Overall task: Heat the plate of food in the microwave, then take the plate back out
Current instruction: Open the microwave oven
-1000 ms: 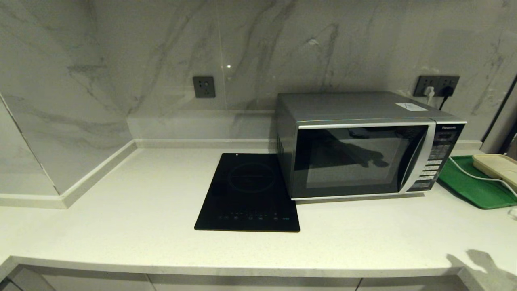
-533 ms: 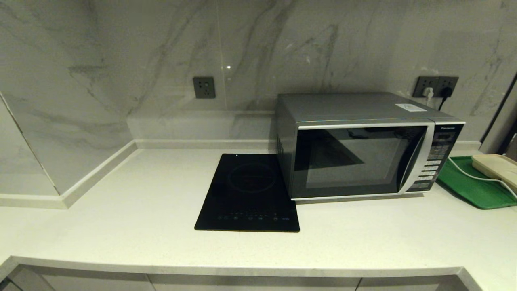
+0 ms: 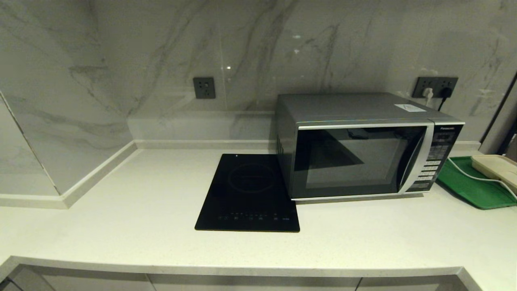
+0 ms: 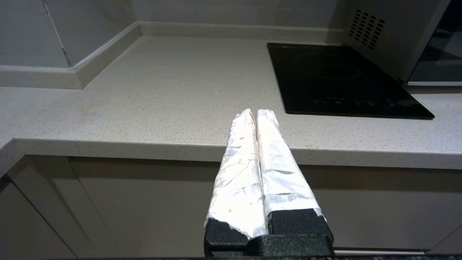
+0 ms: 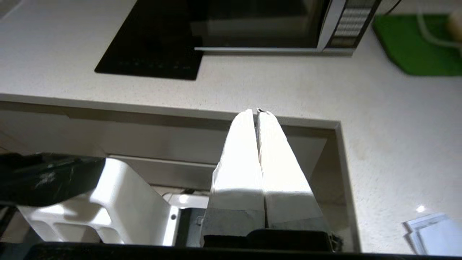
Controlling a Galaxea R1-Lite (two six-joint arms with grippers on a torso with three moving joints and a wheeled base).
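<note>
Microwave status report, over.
Both grippers, left and right, shut, empty, off the counter edge. Microwave door closed. Plate of food not in view. Nothing blocking the door.

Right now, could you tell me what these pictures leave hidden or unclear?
- Plate of food: in no view; the dark door glass of the microwave hides the inside.
- Microwave button labels: too small, head view.
- Cream dish and green tray: cut by the head view's edge.
- Left gripper and right gripper, both shut: outside the head view.

The pale, speckled table (image 3: 121, 210) runs along a marble wall. On it sit a flat black cooktop (image 3: 250, 194), the microwave (image 3: 363, 149) just beside it with its door shut, and a green tray (image 3: 472, 186) near the far right edge.
</note>
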